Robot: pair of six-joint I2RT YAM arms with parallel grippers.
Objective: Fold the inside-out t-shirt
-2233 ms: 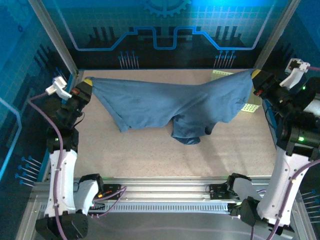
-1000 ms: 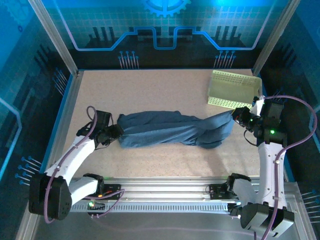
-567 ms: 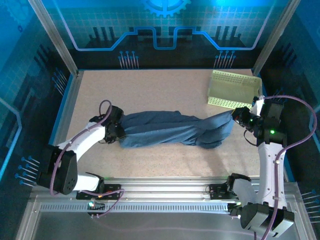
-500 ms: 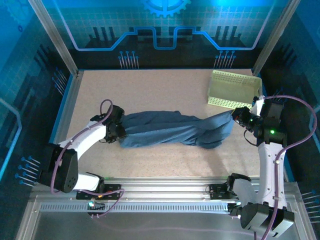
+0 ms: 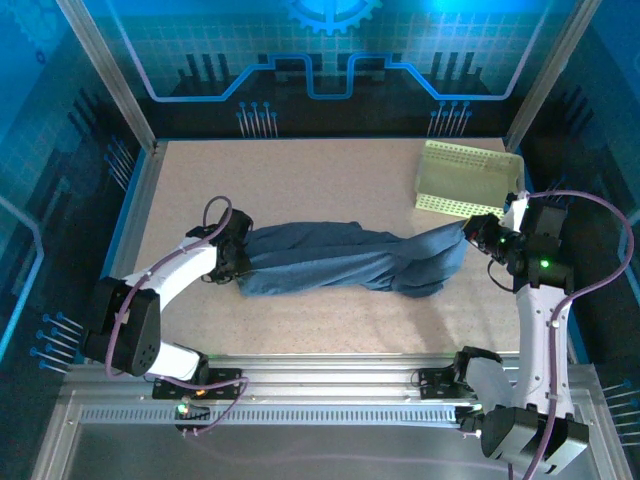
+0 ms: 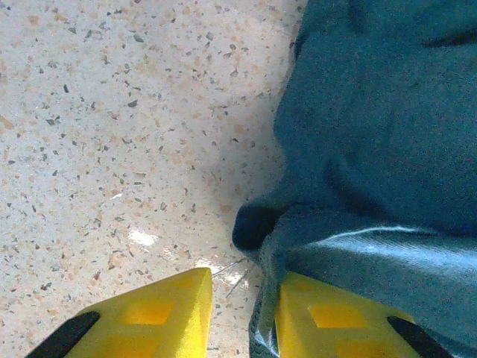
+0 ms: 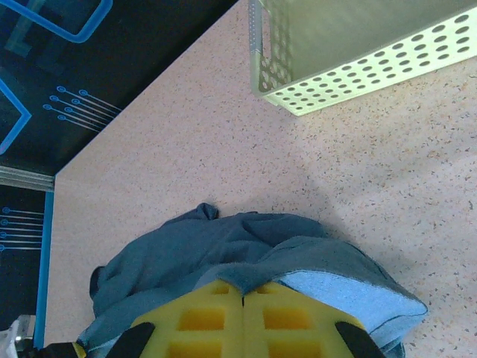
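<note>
The inside-out t-shirt (image 5: 340,258) lies bunched in a long wrinkled band across the middle of the table. My left gripper (image 5: 240,262) is at its left end. In the left wrist view the yellow fingers (image 6: 156,309) stand a little apart, with bare table in the gap of the left gripper (image 6: 244,287). A hem of the t-shirt (image 6: 373,149) lies against the right finger. My right gripper (image 5: 472,230) is at the shirt's right end. In the right wrist view this gripper (image 7: 244,287) is shut, pinching a fold of the t-shirt (image 7: 223,246).
A pale yellow-green perforated basket (image 5: 465,180) stands at the back right, just behind the right gripper, and its wall (image 7: 358,67) is close ahead in the right wrist view. Speckled table (image 5: 300,180) lies open behind and in front of the shirt.
The shirt, earlier held up spread between both grippers, now lies on the table. Over the last second the left gripper stayed at the shirt's left end and its jaws, shut earlier, are now a little apart. The right arm came down, then stayed still.
</note>
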